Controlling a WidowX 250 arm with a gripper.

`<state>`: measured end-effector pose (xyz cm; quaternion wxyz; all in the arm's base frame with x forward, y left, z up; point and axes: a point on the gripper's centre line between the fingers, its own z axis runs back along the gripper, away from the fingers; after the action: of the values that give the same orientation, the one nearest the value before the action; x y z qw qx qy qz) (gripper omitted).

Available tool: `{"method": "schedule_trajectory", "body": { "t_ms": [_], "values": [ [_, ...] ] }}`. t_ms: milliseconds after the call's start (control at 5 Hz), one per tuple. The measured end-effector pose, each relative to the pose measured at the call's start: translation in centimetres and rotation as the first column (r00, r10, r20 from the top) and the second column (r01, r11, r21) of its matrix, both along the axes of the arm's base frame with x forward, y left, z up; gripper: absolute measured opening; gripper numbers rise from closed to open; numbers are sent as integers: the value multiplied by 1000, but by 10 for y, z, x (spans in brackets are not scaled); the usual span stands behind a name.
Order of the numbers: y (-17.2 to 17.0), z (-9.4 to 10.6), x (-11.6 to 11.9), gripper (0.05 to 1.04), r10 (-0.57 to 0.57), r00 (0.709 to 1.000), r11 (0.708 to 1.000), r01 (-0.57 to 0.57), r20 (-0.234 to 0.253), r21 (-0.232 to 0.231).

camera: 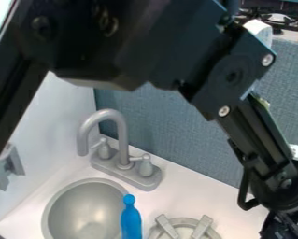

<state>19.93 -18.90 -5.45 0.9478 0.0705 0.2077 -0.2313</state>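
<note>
My black gripper (283,228) hangs at the bottom right corner, cut off by the edge of the view, and what it may hold is hidden. A blue bottle-shaped object (131,220) with a rounded knob on top is at the bottom, by the right rim of the round grey sink (49,210). To its right lies a grey burner ring (187,222) with raised bars, between the blue object and my gripper.
Behind the sink rises a grey faucet (122,133) with two handles. A blue-grey panel (170,135) backs the white counter (198,191). The arm crosses the upper view from the left down to the right. A grey bracket (9,167) is on the left wall.
</note>
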Motion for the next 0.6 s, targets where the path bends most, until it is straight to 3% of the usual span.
{"method": "schedule_trajectory", "body": {
  "t_ms": [200, 400, 600],
  "values": [
    [-2, 0, 0, 174, 10, 1000, 1000, -10, 0, -4],
    [0, 0, -1, 114, 15, 1000, 1000, -15, -5, 4],
    [-1, 27, 7, 106, 20, 998, 1000, -19, 59, -16]
  ]
}}
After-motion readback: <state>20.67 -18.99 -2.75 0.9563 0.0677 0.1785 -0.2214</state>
